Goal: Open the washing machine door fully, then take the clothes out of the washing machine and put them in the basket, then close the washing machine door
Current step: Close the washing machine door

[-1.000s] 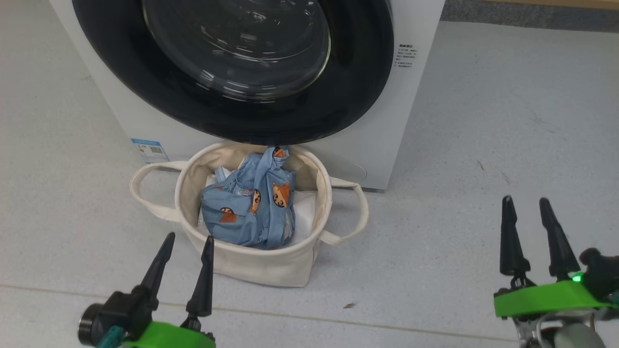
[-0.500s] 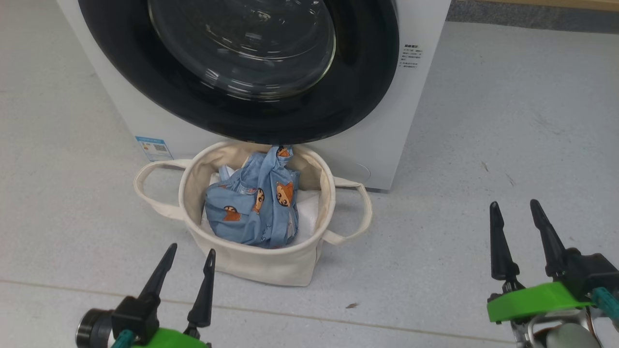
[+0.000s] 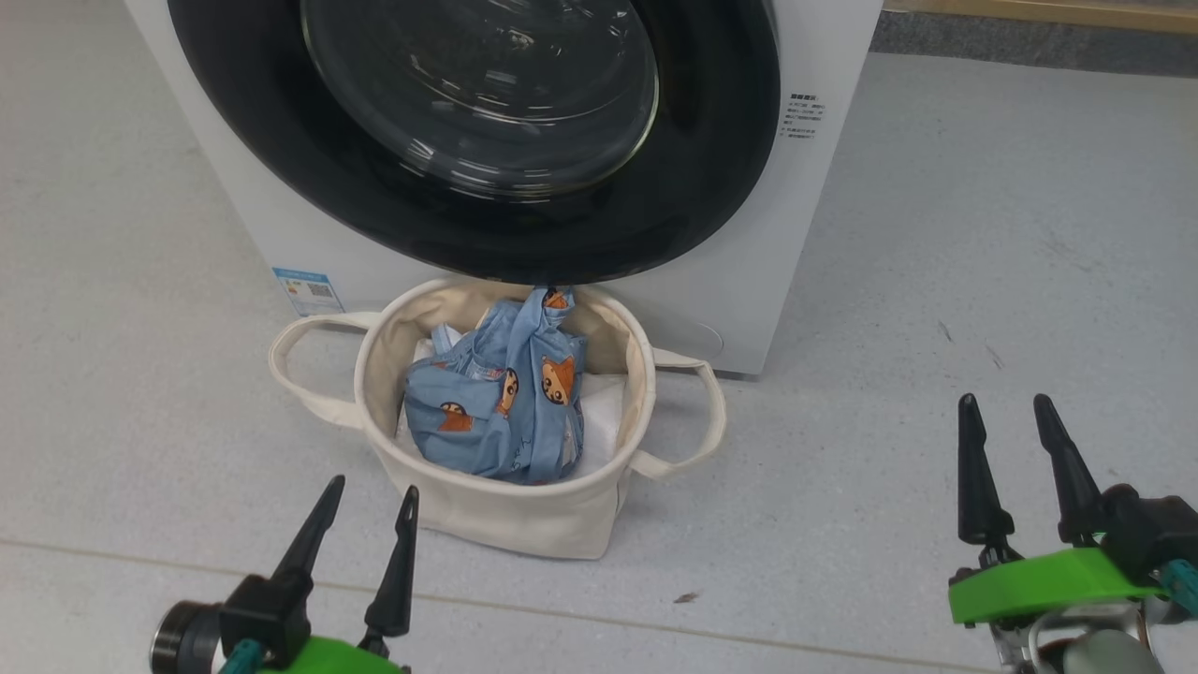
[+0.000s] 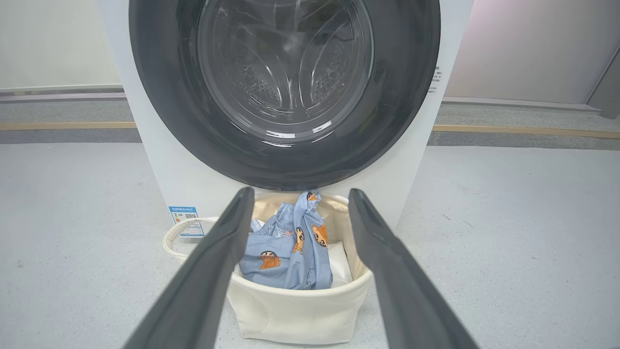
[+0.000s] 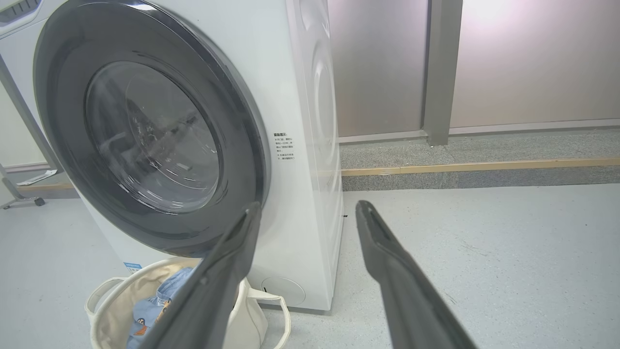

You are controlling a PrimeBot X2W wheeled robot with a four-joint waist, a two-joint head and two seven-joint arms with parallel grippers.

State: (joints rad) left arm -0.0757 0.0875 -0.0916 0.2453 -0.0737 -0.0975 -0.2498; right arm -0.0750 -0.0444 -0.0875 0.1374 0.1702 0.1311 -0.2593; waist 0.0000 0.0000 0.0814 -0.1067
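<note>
Light blue cartoon-print clothes [image 3: 501, 407] lie in a round cream canvas basket [image 3: 505, 515], below the shut, black-rimmed glass door [image 3: 477, 122] of a white front-loading washing machine [image 3: 772, 271].
Over the last second only the head camera has drifted; door, clothes and basket have stayed put, so the task looks unfinished. Just in front of the basket hovers the left gripper [image 3: 371, 487], fingers apart and empty; the right gripper [image 3: 1004, 401], likewise apart and empty, hangs well off to the basket's right.

- The washing machine door [image 3: 477, 131] runs off my head view's top edge.
- I can't read the small print [image 3: 803, 116] beside it.
- The clothes [image 3: 496, 412] hide most of a white sheet [image 3: 606, 412].
</note>
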